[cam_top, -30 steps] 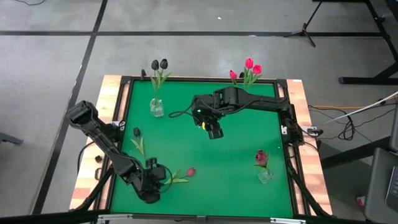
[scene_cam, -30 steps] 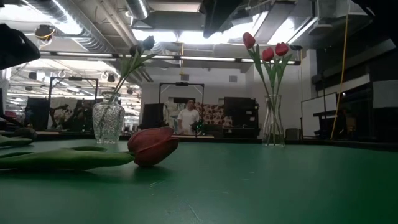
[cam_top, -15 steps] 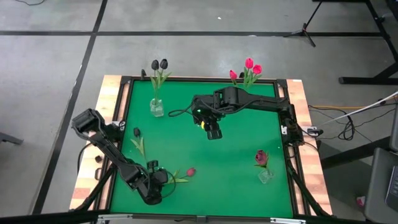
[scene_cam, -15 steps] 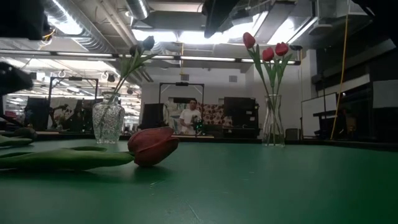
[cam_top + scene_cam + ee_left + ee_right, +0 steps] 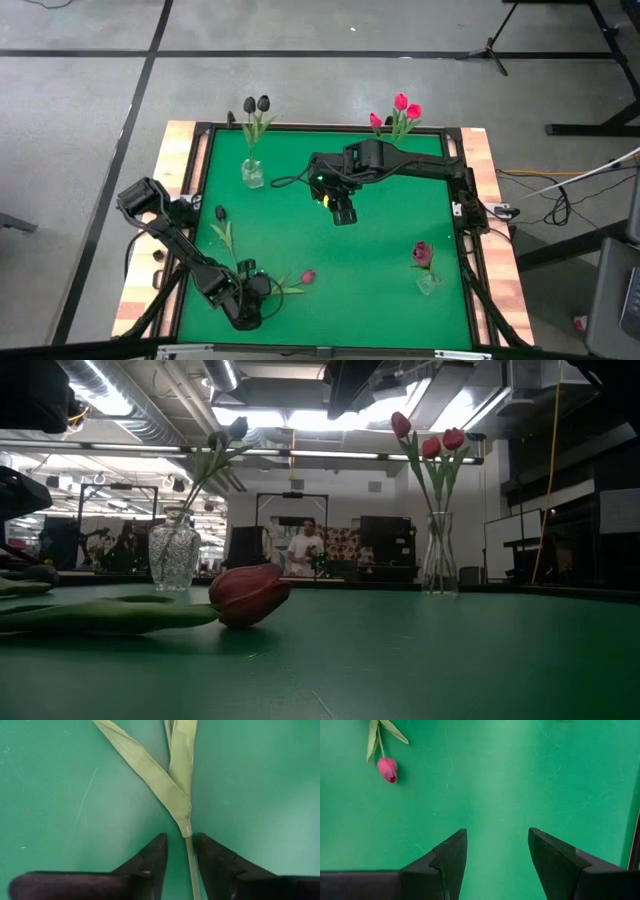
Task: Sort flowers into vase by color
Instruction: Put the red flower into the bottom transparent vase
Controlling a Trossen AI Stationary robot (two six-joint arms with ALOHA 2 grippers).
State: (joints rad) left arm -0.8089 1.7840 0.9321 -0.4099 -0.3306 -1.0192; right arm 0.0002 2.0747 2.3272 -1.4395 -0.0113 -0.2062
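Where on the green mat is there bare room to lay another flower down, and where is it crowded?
Bare mat lies between the pink tulip and the maroon flower's vase, and also right of the right claw. The near left corner is crowded: the left claw straddles the pink tulip's stem, and a dark tulip lies beside it.

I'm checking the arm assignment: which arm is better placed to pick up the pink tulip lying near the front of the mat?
Left: its end effector already straddles the pink tulip's stem; the right end effector hovers mid-mat, away.
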